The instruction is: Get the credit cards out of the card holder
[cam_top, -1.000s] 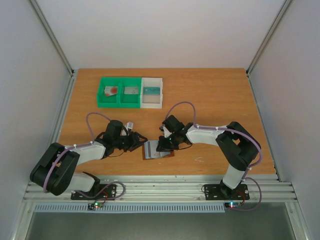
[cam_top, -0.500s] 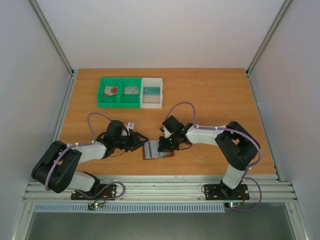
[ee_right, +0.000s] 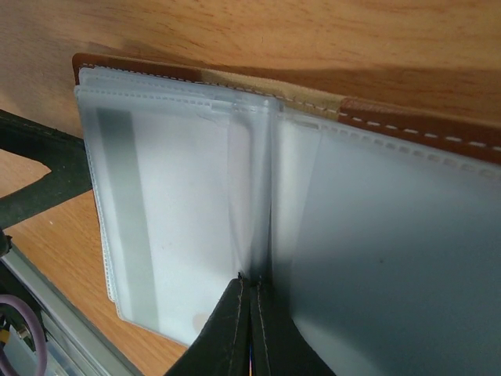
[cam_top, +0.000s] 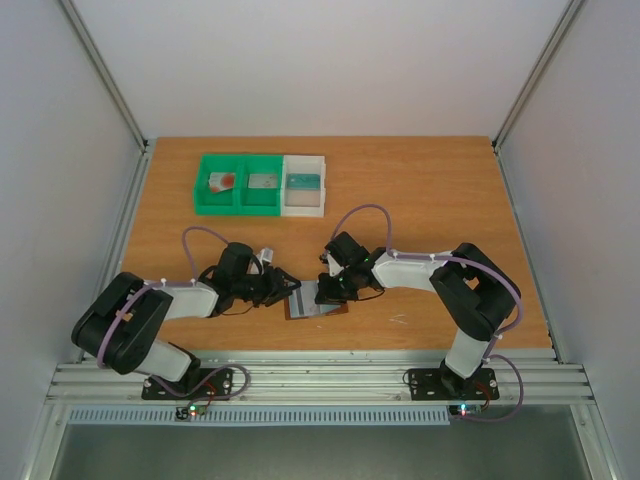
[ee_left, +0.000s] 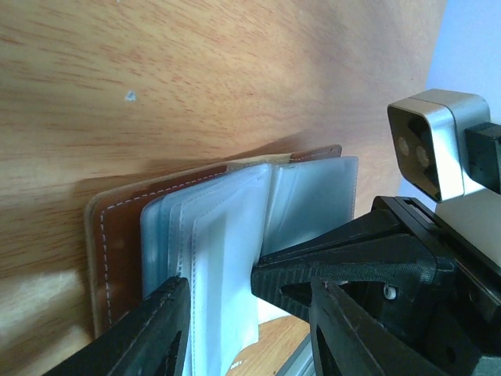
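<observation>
The card holder (cam_top: 318,306) lies open on the table between the two arms, brown leather (ee_left: 117,243) outside and clear plastic sleeves (ee_right: 180,204) fanned inside. Through the left sleeve shows a pale card with a grey stripe (ee_right: 119,196). My right gripper (cam_top: 325,291) is shut, and its joined tips (ee_right: 250,283) press into the fold between the sleeves. My left gripper (cam_top: 290,287) is open at the holder's left side. The loose edge of the sleeves lies between its fingers (ee_left: 153,329). The right gripper's black finger (ee_left: 337,262) reaches in from the right.
At the back left stand a green two-compartment bin (cam_top: 240,207) and a white bin (cam_top: 303,209). A red-marked card (cam_top: 222,181) and a pale card (cam_top: 262,181) lie in the green one, and another card (cam_top: 303,182) lies in the white one. The table's front rail (cam_top: 320,375) is close in front of the holder.
My left gripper has slid slightly right at the card holder's left edge. The right gripper stays on the fold, and its fingers have come fully together.
</observation>
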You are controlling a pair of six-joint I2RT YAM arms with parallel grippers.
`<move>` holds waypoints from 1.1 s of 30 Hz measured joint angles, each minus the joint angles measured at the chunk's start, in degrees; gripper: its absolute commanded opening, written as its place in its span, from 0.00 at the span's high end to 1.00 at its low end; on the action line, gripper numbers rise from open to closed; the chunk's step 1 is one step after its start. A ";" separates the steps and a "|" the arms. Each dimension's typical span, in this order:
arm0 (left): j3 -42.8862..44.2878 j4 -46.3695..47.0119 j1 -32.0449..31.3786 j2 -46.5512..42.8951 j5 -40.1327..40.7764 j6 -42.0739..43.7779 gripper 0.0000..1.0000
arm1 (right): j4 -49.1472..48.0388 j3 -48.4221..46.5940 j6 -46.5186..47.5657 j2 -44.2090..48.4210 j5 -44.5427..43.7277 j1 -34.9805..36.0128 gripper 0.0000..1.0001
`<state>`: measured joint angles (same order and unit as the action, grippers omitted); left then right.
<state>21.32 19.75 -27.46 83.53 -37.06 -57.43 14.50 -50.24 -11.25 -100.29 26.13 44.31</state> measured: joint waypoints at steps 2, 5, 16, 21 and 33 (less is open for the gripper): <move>0.00 0.28 -0.02 0.13 0.00 -0.04 0.57 | -0.17 0.11 -0.02 0.00 0.04 0.00 0.99; 0.00 0.52 -0.11 0.15 0.00 -0.07 0.57 | -0.57 0.26 -0.02 0.00 0.24 0.00 0.99; 0.02 2.45 -0.96 0.59 -0.46 -2.14 0.64 | -1.46 0.61 -0.04 0.00 0.52 0.00 0.99; 0.61 2.14 -2.45 0.11 -0.42 -2.58 0.68 | -2.05 0.92 -0.09 0.02 0.74 0.00 0.98; 2.36 -0.39 -4.13 -2.93 0.44 -2.32 0.75 | -4.33 2.32 -0.66 0.74 1.36 0.00 0.87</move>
<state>23.68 19.35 -31.59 80.60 -36.62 -59.75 10.17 -47.92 -11.90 -99.55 27.49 44.31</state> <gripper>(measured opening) 0.243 0.103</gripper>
